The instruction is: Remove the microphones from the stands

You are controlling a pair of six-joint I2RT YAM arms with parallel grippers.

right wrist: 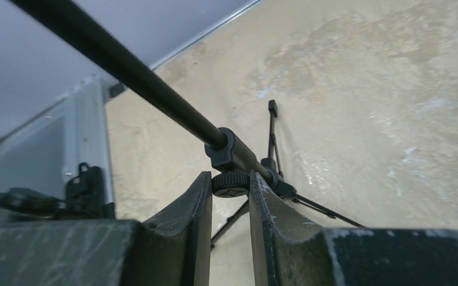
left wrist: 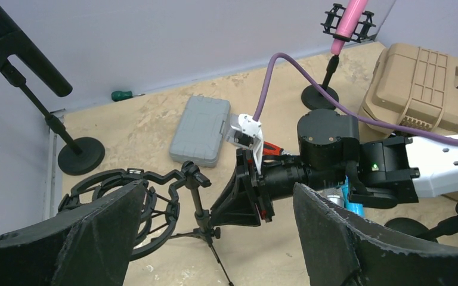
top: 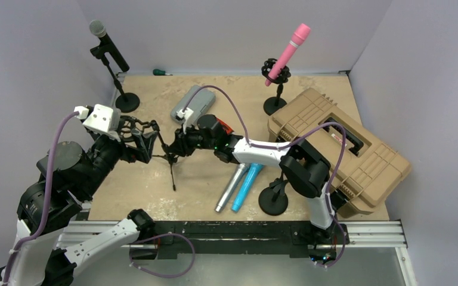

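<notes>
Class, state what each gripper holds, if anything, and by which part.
The right gripper is shut on the small black tripod stand, pinching the knurled knob on its shaft above the legs. The left gripper is open and holds nothing.

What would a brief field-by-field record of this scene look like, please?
left gripper: open, near the black ring-shaped shock mount
right gripper: shut on the small black tripod stand, at its knob
standing microphones: black microphone with grey mesh head, far left; pink microphone, far centre
lying microphones: silver microphone and blue microphone, side by side on the table
other items: tan plastic toolbox, right; grey plastic case, centre
</notes>
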